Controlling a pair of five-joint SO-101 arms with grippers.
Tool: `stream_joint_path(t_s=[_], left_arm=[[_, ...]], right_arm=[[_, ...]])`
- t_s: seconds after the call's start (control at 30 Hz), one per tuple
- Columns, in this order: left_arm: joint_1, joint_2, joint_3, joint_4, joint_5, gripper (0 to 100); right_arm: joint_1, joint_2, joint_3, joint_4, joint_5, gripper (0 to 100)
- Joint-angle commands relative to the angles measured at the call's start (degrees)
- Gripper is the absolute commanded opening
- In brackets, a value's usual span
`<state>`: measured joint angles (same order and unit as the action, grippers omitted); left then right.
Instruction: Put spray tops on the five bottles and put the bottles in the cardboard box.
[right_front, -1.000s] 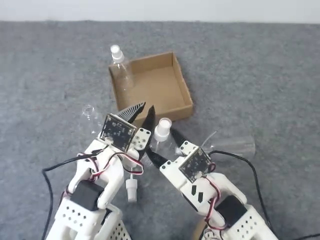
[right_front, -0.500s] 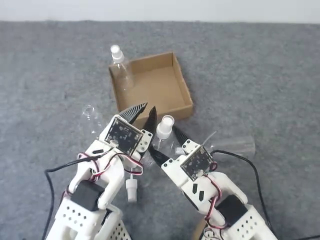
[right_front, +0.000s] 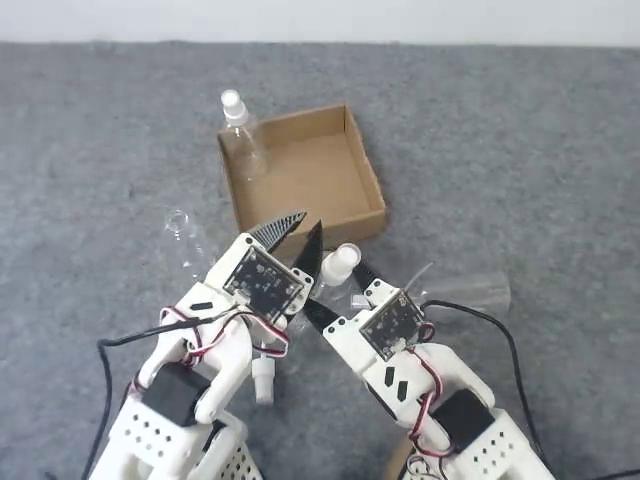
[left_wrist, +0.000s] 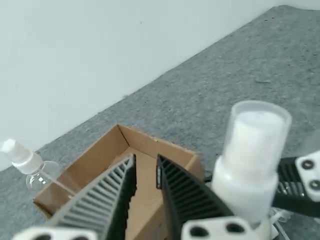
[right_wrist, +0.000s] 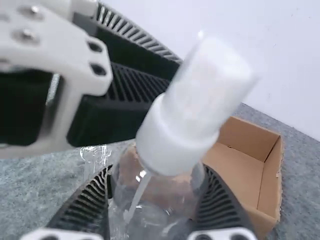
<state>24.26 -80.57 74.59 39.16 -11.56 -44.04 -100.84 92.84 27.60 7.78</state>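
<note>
High view: on the grey carpeted surface (right_front: 520, 150) the cardboard box (right_front: 368, 170) lies at 12 o'clock from both arms with one capped bottle in it, so the packing has hardly begun. Over the last second the left gripper (right_front: 310, 220) has swung toward 3 o'clock. Its black finger now sits just beside the spray top (right_front: 341, 261), where earlier too the two stood close together. Its jaws show a narrow gap and hold nothing.

The right gripper (right_wrist: 155, 187) has its jaws clamped round the held bottle (right_wrist: 150, 200). That bottle's top, upright a second ago, now leans toward 2 o'clock. I judge the top is seated but not yet tightened, and the left arm is lining up to press or twist it.

The capped bottle (right_front: 241, 135) stands inside the box's 10 o'clock corner. An uncapped bottle (right_front: 180, 228) stands at 9 o'clock from the left gripper, and a lying bottle (right_front: 475, 293) rests at 3 o'clock from the right. A loose spray top (right_front: 262, 378) lies at 6 o'clock.
</note>
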Motion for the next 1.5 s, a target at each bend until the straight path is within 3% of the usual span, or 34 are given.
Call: stream_joint_path(t_s=[0.0,0.3,0.7,0.87,1.13,1.47], left_arm=[[-3.3,0.1,-2.8,1.1,2.5,7],[-12.4,0.1,-10.0,2.1,3.0,7],[-36.1,0.1,-12.2,12.9,3.0,7],[-43.1,0.1,-7.8,13.7,3.1,7],[-45.9,0.1,0.7,13.6,10.7,7],[-45.5,0.1,5.8,11.0,13.5,7]], right_arm=[[0.7,-2.7,-1.1,0.0,0.8,0.6],[0.7,-2.8,-0.1,-0.2,0.8,0.6],[0.7,-2.9,1.3,-0.5,0.8,0.6],[0.7,-2.9,1.4,-0.5,0.6,0.6],[0.7,-2.8,1.5,0.0,0.8,0.6],[3.8,-3.1,1.7,-0.6,-0.2,0.6]])
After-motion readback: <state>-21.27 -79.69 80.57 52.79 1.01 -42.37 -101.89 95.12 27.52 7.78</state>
